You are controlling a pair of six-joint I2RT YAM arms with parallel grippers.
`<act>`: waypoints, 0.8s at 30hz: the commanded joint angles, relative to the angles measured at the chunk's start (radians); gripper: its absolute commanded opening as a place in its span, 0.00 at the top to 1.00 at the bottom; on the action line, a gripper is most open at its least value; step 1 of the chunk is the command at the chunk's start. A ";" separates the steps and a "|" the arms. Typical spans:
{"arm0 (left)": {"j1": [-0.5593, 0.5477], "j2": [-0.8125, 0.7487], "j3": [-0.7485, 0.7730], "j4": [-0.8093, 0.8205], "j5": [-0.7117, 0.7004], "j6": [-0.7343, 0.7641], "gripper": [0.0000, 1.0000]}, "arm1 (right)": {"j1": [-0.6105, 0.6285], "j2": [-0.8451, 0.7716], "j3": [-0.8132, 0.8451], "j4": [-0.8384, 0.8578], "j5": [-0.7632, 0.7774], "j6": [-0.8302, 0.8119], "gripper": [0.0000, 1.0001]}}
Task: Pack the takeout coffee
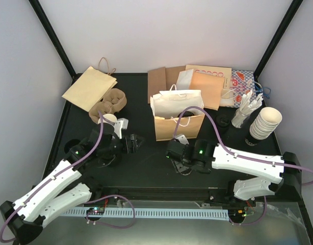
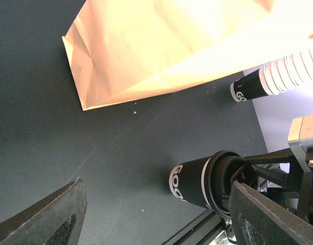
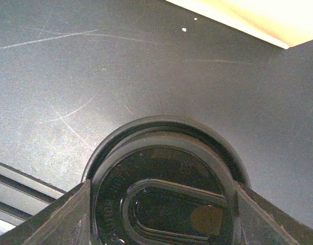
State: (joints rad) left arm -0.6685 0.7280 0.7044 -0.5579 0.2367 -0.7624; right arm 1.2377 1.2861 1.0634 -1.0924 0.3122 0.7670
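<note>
A black takeout coffee cup (image 2: 194, 182) with white lettering and a black sip lid (image 3: 164, 199) is held up above the dark table in front of the open brown paper bag (image 1: 179, 125). My right gripper (image 1: 177, 151) is shut on it, one finger pressed against each side of the lid, with the lid filling the right wrist view. My left gripper (image 1: 132, 142) hovers to the left of that cup, pointing toward it. Its jaws are open wide with only bare table between them (image 2: 156, 190). The cup's body is hidden under the right gripper in the top view.
A brown pulp cup carrier (image 1: 109, 102) sits at the back left, with a cream cup (image 1: 109, 119) at its near edge. A tall stack of cups (image 1: 265, 123) and white utensils (image 1: 246, 108) stand at the right. Flat paper bags (image 1: 90, 87) lie along the back.
</note>
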 commanded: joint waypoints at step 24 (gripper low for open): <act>0.074 0.144 0.348 -0.141 -0.105 0.308 0.19 | -0.032 -0.091 0.215 -0.075 -0.007 -0.101 0.37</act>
State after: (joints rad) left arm -0.6048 0.8494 0.9859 -0.6880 0.1623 -0.5213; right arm 1.2137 1.2236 1.2133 -1.1240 0.3084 0.6956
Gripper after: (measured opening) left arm 0.813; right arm 0.685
